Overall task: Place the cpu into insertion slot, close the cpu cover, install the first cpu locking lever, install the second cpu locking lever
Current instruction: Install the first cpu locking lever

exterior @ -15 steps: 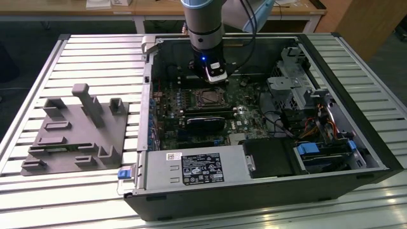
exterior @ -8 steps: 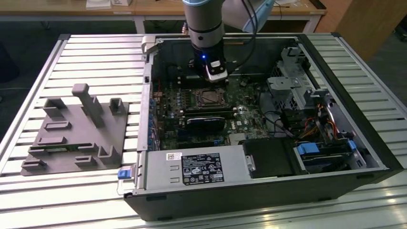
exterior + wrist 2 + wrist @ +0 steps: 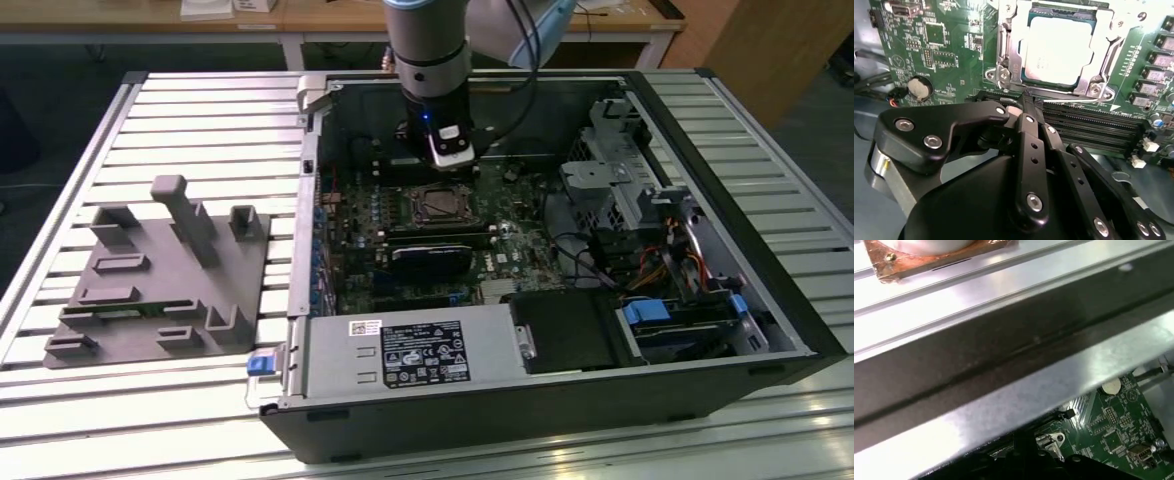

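While the black, jointed metal gripper [image 3: 1025, 104] hung low inside the open black steel computer case [image 3: 561, 400], its two slim fingers [image 3: 1029, 150] were drawn together at the tips, and nothing could be clearly seen between them. Just beside those tips lay the cpu [image 3: 1056, 47], a flat square chip with a pale silver-grey metallic face. It was seated in the insertion slot [image 3: 438, 205], a small dark square socket on the green printed motherboard [image 3: 944, 45]. The cpu cover [image 3: 1005, 47], a shiny silver metal frame with a cut-out centre, lay flat around the chip, with round screw heads at its corners. Long black ribbed memory slots [image 3: 1089, 125] ran alongside the socket. In the exterior view the case rested on a ribbed aluminium table [image 3: 200, 120], beside a matte grey moulded fixture [image 3: 160, 270].
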Controlling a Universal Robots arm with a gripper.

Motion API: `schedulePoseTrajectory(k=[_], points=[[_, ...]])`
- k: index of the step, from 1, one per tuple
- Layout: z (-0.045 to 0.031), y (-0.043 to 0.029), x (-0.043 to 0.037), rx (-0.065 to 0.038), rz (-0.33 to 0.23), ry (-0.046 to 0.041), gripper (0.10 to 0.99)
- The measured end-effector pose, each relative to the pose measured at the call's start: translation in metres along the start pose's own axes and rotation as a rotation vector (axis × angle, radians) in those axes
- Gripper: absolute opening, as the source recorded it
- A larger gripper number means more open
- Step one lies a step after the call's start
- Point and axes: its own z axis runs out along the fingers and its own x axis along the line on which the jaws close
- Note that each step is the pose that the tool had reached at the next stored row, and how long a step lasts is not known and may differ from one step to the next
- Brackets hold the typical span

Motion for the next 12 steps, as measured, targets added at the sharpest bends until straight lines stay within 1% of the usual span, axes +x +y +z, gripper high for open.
schedulePoseTrajectory(k=[4, 7, 9, 12], points=[[0.0000, 0.0004, 0.0026, 0.003, 0.026, -0.0055, 0.106], [0.0001, 0.0019, 0.0050, 0.005, 0.036, -0.0078, 0.106], [0.0005, 0.0036, 0.0060, 0.005, 0.041, -0.0089, 0.106], [0.0008, 0.0042, 0.0063, 0.006, 0.046, -0.0108, 0.106]])
